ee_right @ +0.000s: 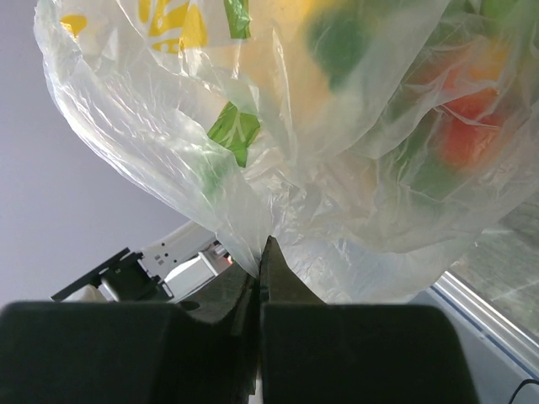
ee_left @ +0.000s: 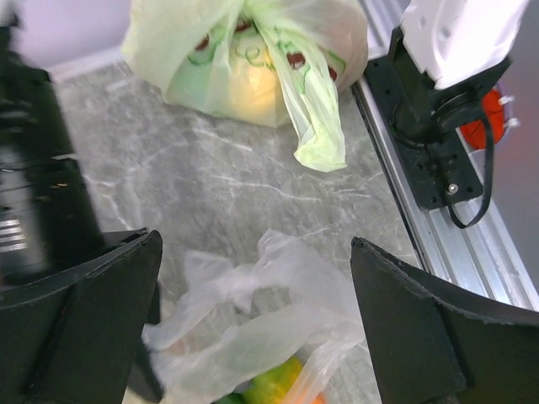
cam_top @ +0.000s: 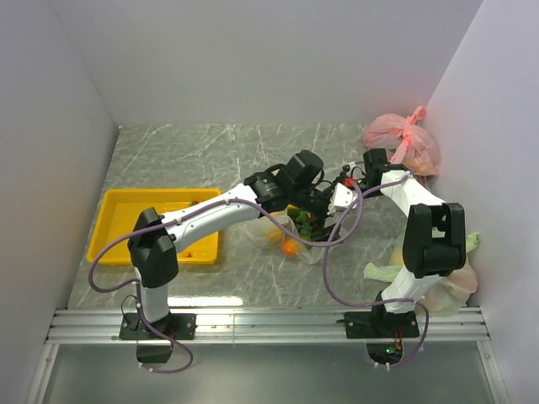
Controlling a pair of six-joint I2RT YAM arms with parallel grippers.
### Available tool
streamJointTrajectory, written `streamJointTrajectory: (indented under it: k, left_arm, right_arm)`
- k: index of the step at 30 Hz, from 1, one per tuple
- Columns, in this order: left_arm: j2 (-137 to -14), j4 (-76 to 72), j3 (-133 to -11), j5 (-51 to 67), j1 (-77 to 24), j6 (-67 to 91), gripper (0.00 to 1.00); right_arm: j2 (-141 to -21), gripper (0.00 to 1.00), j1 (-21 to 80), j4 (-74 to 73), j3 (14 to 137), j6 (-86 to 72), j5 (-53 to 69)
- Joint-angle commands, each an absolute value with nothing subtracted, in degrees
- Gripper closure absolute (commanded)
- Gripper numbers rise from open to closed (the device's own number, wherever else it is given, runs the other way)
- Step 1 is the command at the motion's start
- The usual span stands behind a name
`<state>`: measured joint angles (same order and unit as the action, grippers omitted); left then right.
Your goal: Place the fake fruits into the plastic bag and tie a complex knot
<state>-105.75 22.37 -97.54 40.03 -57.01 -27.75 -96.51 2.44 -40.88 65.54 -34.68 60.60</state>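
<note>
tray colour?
The tray is yellow; the top external view shows it best.

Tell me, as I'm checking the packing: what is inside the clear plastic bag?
Inside the plastic bag, a blurred orange-red fruit and a green fruit show through the film. Folds and blur hide the rest.

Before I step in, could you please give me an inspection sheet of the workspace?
Surface: grey marbled table, no spills seen.
Job's things: clear plastic bag at centre, fake fruits inside, handle ends loose.
Clutter: yellow tray on the left; pink knotted bag at the far right; pale green bags by the right arm's base.
End effectors: left end effector open above the bag; right end effector shut on the bag's film.
Cables: purple cable looping over the table beside the bag.
Surroundings: white walls; metal rail at the near edge.
</note>
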Motion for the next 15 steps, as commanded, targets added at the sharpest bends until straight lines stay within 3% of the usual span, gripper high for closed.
streamJointTrajectory:
  k: [1,6,10,11,13,14,15]
  left_arm:
    - [-107.1,20.8,-98.4,36.5,-58.1,-26.7,0.01]
    - [-107.1,18.5,-94.9,32.4,-58.3,-26.5,0.01]
    - [-107.9,20.4,-94.7,30.9,-58.2,-27.3,0.19]
    - [-107.9,20.5,-94.7,31.2,-58.2,-27.3,0.33]
    - [-107.8,20.5,-94.7,31.7,-58.2,-27.2,0.48]
    - [-107.7,20.2,-94.6,32.1,-58.2,-26.8,0.70]
    - [-107.7,20.2,-94.6,32.3,-58.2,-26.5,0.78]
  right_arm:
    - [-94.0,1.00,2.4,-39.7,65.2,-35.6,61.1]
    - [-93.2,1.00,2.4,-38.8,64.1,-36.2,61.8]
    - [-92.9,1.00,2.3,-38.0,63.3,-36.7,62.4]
    - [-92.9,1.00,2.3,-37.8,63.3,-36.7,62.9]
    - [-92.8,1.00,2.3,-38.1,63.4,-35.9,63.1]
    - [-92.7,1.00,2.3,-37.9,63.5,-35.9,63.5]
    - [-92.7,0.99,2.3,-37.7,63.5,-35.8,64.6]
